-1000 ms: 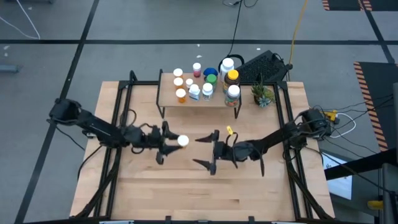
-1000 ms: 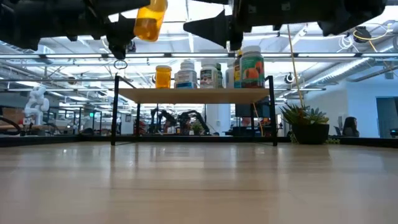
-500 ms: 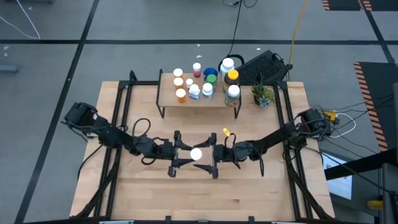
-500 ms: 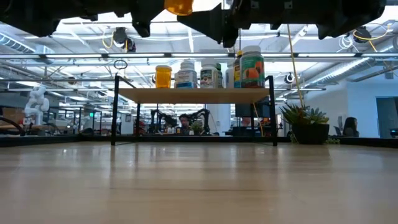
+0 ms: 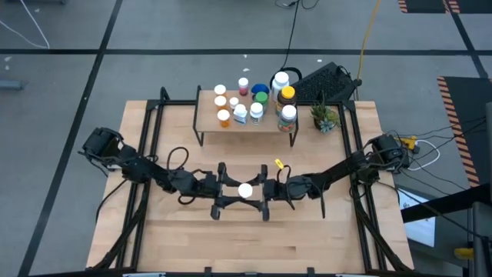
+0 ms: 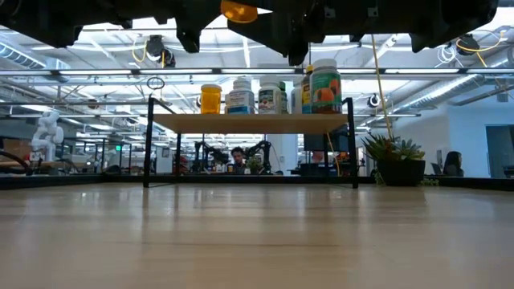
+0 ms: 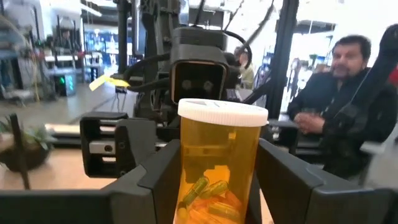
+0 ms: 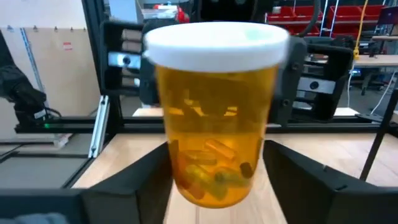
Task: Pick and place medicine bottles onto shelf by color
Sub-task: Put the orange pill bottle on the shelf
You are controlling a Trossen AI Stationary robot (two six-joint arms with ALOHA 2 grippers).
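An amber medicine bottle (image 5: 245, 190) with a white cap hangs above the middle of the table, and my left gripper (image 5: 235, 191) is shut on it. Through its wall (image 7: 214, 186) I see capsules. My right gripper (image 5: 258, 191) faces the left one from the other side. It is open, with its fingers (image 8: 146, 177) close on either side of the bottle's lower body (image 8: 214, 168); whether they touch it I cannot tell. Several more bottles (image 5: 254, 104) stand on the shelf (image 5: 206, 115) at the table's far side. My left gripper pinches the bottle's amber body (image 7: 186, 168) between its two fingers, below the white cap (image 7: 222, 112). The fingers come level from the table's left. The bottle stands upright, cap up, lifted clear of the table.
A small potted plant (image 5: 323, 117) stands right of the shelf, and a dark keyboard (image 5: 327, 81) lies behind the table. The shelf (image 6: 249, 123) rests on thin black legs. A seated person (image 7: 348, 93) shows beyond the table.
My left gripper has carried the amber bottle toward the table's right and near edges, up to my right gripper, most of the way in the first half second. The bottle, tilted at first, now stands between the right gripper's fingers.
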